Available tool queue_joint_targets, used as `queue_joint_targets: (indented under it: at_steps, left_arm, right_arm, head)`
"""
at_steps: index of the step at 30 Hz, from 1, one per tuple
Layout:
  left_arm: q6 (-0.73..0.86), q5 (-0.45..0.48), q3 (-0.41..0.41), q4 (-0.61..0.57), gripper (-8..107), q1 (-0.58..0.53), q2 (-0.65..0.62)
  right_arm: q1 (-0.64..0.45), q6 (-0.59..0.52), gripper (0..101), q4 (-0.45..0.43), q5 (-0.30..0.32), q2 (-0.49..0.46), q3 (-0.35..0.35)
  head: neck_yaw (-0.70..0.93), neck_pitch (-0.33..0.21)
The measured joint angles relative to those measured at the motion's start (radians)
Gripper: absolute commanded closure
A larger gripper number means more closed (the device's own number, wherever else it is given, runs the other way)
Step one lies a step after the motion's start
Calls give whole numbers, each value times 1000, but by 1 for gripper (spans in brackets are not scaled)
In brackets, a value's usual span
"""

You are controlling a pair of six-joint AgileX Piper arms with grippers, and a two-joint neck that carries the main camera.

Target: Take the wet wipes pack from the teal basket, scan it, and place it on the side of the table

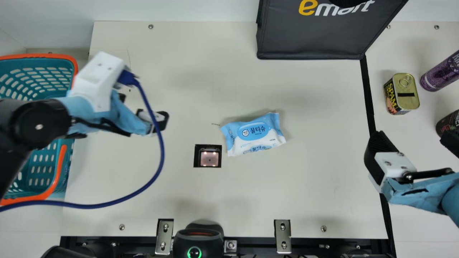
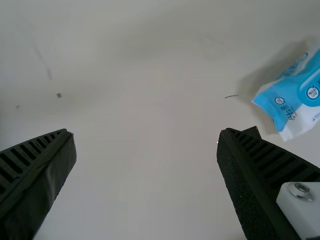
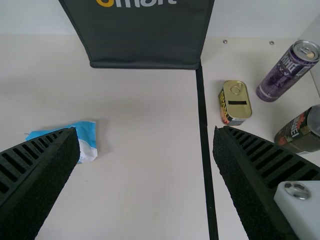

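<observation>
wipes pk (image 1: 252, 134) flat, just r. of scanner window (image 1: 209, 158), prob. staged for r. arm pickup. l. fingers (image 2: 45, 172) l. of window, r. fingers (image 3: 47, 167) well r.; both spread wide, empty.

The left arm (image 1: 37, 126) partly hides the teal basket (image 1: 36, 75), and the main view crops the dark bag (image 1: 308, 39)

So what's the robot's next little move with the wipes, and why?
Probably the right pincer should move toward the wipes pack. That pincer is open and empty, the pack lies beside the scanner window, and the square can sits past the black line, maybe the finishing side.
</observation>
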Motion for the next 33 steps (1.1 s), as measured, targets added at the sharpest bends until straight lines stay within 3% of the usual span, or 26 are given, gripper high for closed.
queue_joint_targets:
  at_steps: [18, 33]
  left_arm:
    - [-1, 198, -78, 10, 9, 301, -262]
    - [-1, 205, -78, 9, 9, 309, -265]
  right_arm:
    - [0, 0, 6, 0, 0, 0, 0]
    - [0, 0, 6, 0, -1, 0, 0]
  head:
    - [0, 0]
    - [0, 0]
